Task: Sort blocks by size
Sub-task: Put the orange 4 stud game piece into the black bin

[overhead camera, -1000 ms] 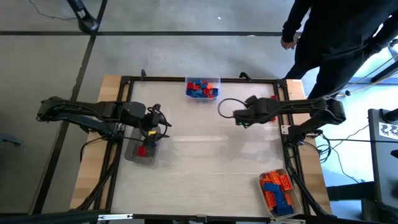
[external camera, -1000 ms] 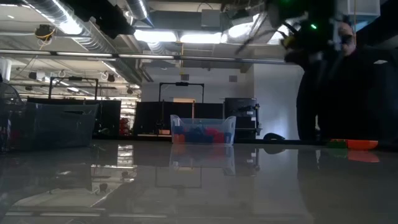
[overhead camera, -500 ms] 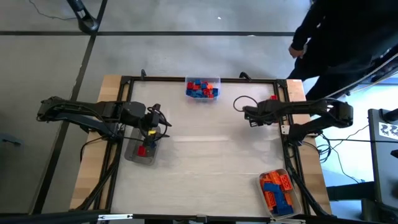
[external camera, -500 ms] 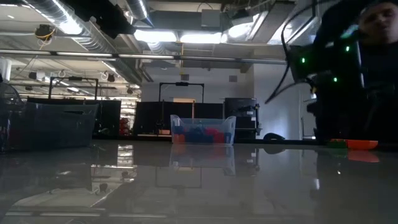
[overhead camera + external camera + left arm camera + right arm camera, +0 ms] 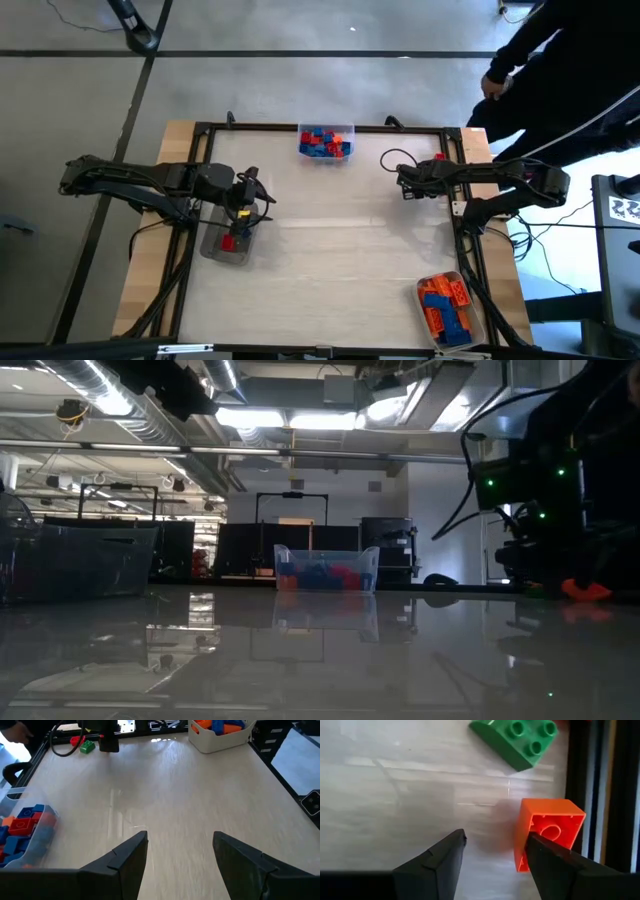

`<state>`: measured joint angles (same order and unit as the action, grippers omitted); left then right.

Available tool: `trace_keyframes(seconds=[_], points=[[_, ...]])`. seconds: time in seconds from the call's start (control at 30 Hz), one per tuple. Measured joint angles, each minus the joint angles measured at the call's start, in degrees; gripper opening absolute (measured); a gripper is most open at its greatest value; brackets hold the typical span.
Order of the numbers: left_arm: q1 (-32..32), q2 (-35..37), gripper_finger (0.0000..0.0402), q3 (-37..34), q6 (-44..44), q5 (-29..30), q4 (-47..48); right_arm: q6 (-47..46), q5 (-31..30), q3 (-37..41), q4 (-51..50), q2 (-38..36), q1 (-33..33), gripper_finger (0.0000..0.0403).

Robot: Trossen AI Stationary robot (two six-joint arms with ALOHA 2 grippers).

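An orange block [image 5: 550, 832] lies on its side on the table, hollow underside showing, beside the black frame rail [image 5: 592, 795]. A green block [image 5: 520, 737] sits studs-up just beyond it. My right gripper [image 5: 495, 847] is open and points steeply down near the table's right edge [image 5: 408, 188]. One finger [image 5: 547, 865] stands at the orange block's side, and only bare table lies between the fingers. My left gripper [image 5: 180, 845] hangs open above the left side of the table [image 5: 250, 205], near a clear tray [image 5: 215, 250] holding a red block [image 5: 228, 242]. My right gripper has one finger [image 5: 540, 855] right at the orange block's side face [image 5: 522, 835], coming from above. Whether it touches the block I cannot tell. The block lies on the table outside the gap between the fingers.
A clear tray [image 5: 326, 128] of blue and red blocks stands at the far edge. Another tray [image 5: 425, 290] of orange and blue blocks stands at the near right corner. A black frame rail borders the table. A person [image 5: 560, 60] stands beyond the far right corner. The table's middle is bare.
My right gripper has gone toward the table's right edge and come down close to the tabletop, tipping to point more steeply down. Its fingers kept the same gap. The person behind the table has stepped farther right.
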<state>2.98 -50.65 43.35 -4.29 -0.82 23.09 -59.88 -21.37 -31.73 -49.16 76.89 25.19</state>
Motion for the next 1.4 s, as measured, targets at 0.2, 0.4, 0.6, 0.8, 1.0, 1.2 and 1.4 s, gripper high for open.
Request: trace_keyframes(seconds=[0.2,0.4,0.6,0.8,1.0,1.2,1.4], points=[[0.0,-0.02,0.0214,0.0,0.09,0.0,-0.02,2.21,3.34,-0.74,1.99,0.03,-3.85,0.0211],[0.0,-0.02,0.0214,0.0,0.62,0.0,-0.22,3.54,9.28,-3.39,11.01,0.03,-13.08,0.0211],[0.0,-0.02,0.0214,0.0,1.19,0.0,-0.2,6.63,16.7,-3.54,27.78,0.12,-21.39,0.0211],[0.0,-0.02,0.0214,0.0,1.42,0.0,-0.97,8.45,16.37,-3.54,28.79,0.14,-24.49,0.0211],[0.0,-2.06,0.0214,0.0,0.99,0.0,-6.34,14.01,15.42,-3.52,35.72,0.17,-27.47,0.0211],[0.02,-5.69,0.0214,-1.48,1.38,-0.02,-11.8,22.07,13.28,-3.52,44.8,1.67,-30.83,0.0211],[-0.31,-10.92,0.0214,-6.8,3.32,-0.02,-27.98,27.26,11.87,-3.52,55.52,7.4,-33.28,0.0211]])
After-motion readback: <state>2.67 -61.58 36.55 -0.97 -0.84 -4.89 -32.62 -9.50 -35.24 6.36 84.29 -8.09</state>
